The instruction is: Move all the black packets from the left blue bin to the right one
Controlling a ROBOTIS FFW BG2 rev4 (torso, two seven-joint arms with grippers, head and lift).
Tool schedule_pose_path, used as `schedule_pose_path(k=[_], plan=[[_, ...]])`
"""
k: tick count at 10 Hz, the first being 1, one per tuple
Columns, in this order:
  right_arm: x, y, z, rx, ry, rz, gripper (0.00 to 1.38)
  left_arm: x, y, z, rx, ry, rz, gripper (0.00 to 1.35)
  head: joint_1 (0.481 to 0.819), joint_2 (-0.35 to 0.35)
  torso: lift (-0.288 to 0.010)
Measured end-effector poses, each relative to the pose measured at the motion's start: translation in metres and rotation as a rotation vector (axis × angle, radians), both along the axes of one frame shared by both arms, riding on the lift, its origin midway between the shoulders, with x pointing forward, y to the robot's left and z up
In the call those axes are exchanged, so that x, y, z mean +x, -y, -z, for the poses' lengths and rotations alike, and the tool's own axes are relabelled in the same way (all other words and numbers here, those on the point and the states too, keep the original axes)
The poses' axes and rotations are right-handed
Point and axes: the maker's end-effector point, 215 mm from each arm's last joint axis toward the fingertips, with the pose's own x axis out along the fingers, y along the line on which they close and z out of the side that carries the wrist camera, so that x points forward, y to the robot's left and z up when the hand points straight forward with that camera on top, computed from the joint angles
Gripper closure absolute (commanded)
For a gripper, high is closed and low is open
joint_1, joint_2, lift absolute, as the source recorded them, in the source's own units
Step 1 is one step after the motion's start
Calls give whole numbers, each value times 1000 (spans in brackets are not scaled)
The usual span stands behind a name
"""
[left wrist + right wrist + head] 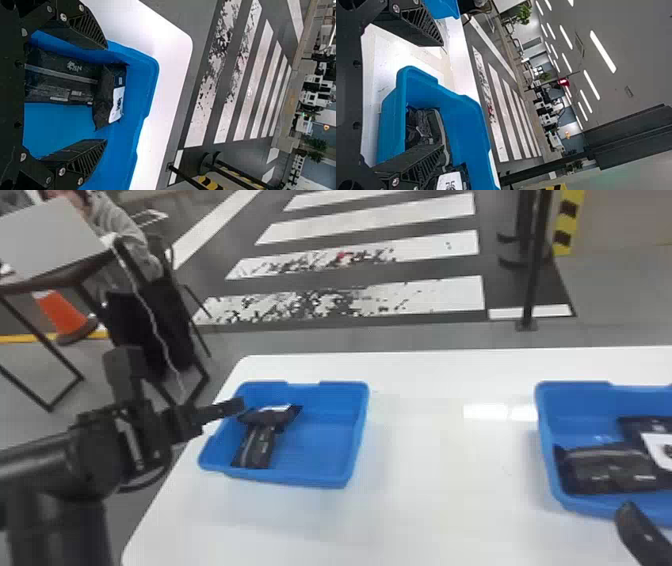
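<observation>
- Head view: two black packets (pixel 256 447) lie in the left bin (pixel 325 476), left side.
- Left gripper (pixel 182 379): at that bin's left edge, fingers spread.
- Right gripper (pixel 641 531): near side of the right bin (pixel 575 396), fingers spread.
- More packets (pixel 607 471) lie inside.

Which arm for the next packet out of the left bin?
Left, most likely: its open end effector is at the left blue bin, facing the black packets. The right end effector is over by the right bin.
</observation>
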Motion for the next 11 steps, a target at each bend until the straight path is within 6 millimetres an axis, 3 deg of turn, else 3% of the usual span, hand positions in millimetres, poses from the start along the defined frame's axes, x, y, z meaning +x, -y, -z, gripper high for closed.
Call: schedule_pose_path(k=[4, 9, 11], plan=[[-2, -5, 8, 22, -26, -12, 125, 46, 6, 44, -74, -109, 8, 225, 695, 350, -154], [-3, -7, 14, 40, -42, -20, 136, 78, 9, 69, -81, -223, 17, 225, 695, 341, -154], [-3, -8, 15, 45, -44, -22, 139, 78, 11, 85, -83, -282, 7, 225, 695, 336, -154]])
